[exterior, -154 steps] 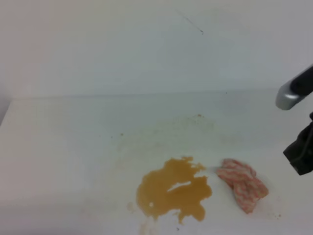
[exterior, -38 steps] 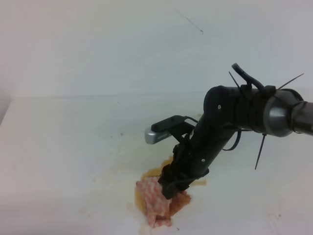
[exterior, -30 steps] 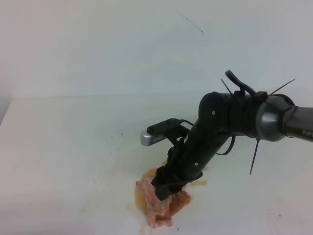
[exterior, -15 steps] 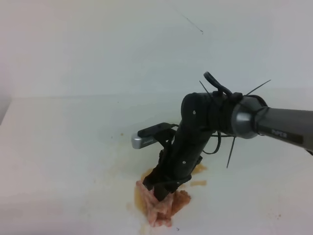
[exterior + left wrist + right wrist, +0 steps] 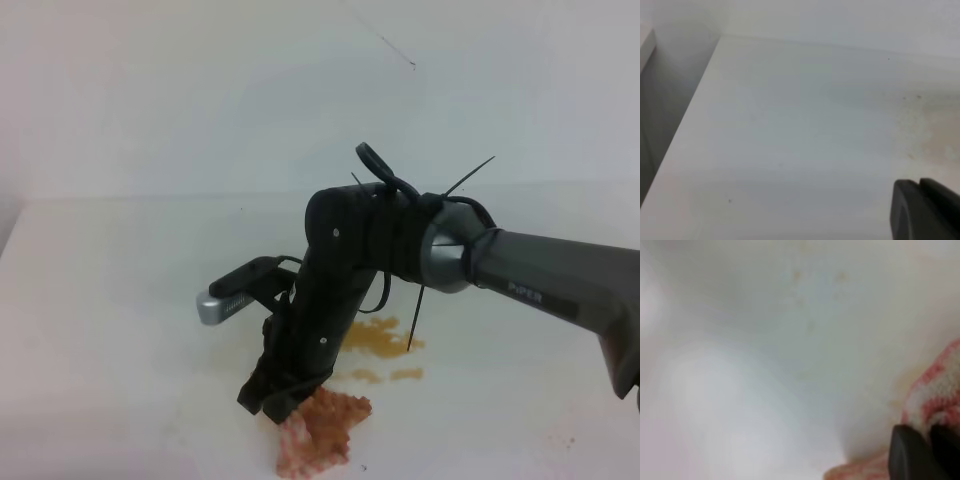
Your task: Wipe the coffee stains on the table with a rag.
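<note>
**Rag dragged left; most of the puddle is gone**

Nearest the camera, the rag (image 5: 322, 432) lies bunched on the table (image 5: 110, 300) at the front edge of the high view, its pink and white stripes now tinted brown. The right gripper (image 5: 272, 395) bears down on the rag's upper left corner; in the right wrist view the striped cloth (image 5: 935, 395) sits right against the dark fingertips (image 5: 912, 452). The jaws have drawn in from wide over the last second, but whether they have actually pinched cloth or only press on it cannot be told from these views.

A second ago the gripper and rag sat over the middle of the spill. Both have since moved left and forward. Where a broad amber puddle lay five seconds ago, only scattered patches of the coffee stains (image 5: 380, 338) remain, just behind and right of the rag, with a faint tan film around them. The wiping looks well along, though not finished: those patches would need another pass back to the right.

Farther off, the right arm (image 5: 520, 280) reaches in from the right edge. The left gripper (image 5: 925, 210) shows only as a dark corner in its own wrist view, over bare table with faint specks; its jaw state cannot be told.
</note>
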You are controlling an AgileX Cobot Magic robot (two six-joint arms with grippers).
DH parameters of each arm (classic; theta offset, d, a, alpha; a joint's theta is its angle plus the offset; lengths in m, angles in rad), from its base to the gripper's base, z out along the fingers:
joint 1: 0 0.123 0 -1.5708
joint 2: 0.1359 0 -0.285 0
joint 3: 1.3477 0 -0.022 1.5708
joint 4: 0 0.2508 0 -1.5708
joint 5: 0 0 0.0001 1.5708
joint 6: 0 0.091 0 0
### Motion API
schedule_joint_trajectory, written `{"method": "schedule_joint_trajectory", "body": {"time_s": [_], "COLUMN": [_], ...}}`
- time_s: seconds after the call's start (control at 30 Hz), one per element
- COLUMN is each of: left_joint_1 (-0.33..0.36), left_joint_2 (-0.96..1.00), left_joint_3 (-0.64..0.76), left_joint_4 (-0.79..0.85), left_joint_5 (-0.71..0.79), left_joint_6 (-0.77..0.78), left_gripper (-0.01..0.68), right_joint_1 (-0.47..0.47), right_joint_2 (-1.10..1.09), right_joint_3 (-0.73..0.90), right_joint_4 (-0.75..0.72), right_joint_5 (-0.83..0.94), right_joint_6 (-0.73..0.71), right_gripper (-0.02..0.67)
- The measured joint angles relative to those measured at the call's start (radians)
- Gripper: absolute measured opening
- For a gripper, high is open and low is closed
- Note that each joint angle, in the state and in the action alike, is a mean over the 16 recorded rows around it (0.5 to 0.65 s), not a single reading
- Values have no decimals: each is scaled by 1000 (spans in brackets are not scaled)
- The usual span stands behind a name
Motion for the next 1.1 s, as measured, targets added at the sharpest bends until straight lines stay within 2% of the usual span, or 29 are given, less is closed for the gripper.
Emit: {"method": "schedule_joint_trajectory", "body": {"time_s": [0.1, 0.47, 0.6, 0.73, 1.1], "left_joint_1": [0, 0, 0, 0, 0], "left_joint_2": [0, 0, 0, 0, 0], "left_joint_3": [0, 0, 0, 0, 0], "left_joint_4": [0, 0, 0, 0, 0], "left_joint_5": [0, 0, 0, 0, 0], "left_joint_6": [0, 0, 0, 0, 0], "left_gripper": [1, 1, 1, 1, 1], "right_joint_1": [8, 14, 20, 27, 36], "right_joint_2": [4, 11, 14, 23, 44], "right_joint_3": [-8, -13, -14, -14, -16], "right_joint_4": [-8, -48, -82, -118, -191], "right_joint_5": [7, 16, 15, 15, 6], "right_joint_6": [-6, -39, -37, -30, -11], "right_gripper": [123, 384, 436, 395, 93]}}
